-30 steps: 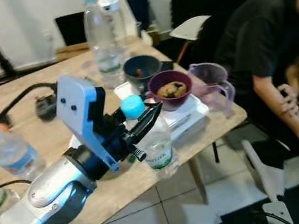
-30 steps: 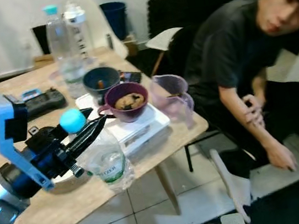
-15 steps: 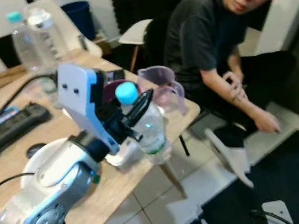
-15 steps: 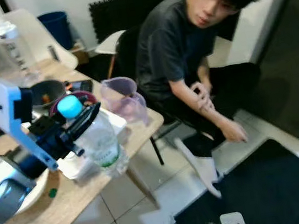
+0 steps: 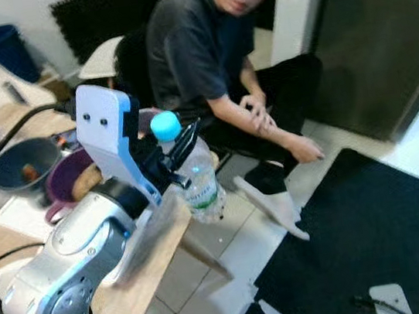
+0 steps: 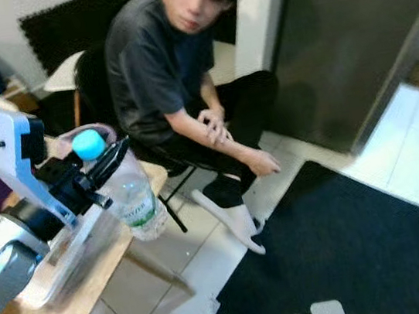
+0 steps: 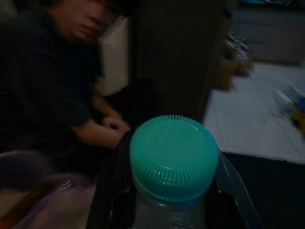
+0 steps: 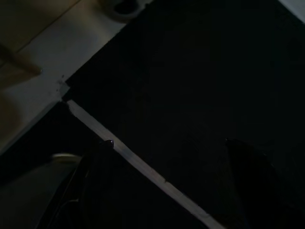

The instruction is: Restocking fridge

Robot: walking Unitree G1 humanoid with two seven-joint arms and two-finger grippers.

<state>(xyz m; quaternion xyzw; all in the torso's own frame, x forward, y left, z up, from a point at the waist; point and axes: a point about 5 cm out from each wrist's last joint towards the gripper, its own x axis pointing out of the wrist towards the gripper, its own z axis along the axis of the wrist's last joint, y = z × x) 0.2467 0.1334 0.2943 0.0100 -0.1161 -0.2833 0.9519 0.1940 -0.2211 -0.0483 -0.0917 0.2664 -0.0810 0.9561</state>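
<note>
A clear plastic water bottle with a turquoise cap is clamped at its neck between the black fingers of the left gripper, and it is held upright in the air just past the right edge of a wooden table, above the pale tiled floor. In the left wrist view the ribbed cap is seen end-on, with a dark finger pressed against each side of the neck below it. On the table, to the left of the raised arm, a purple bowl with food in it and a dark blue bowl are set close together. A person in a dark shirt is seated on a chair at the far right of the table, bent forward with the hands brought together over the knees. A black mat is spread over the floor to the near right. The right gripper is hung low over that dark mat, with its two fingers spread well apart and nothing between them.
</note>
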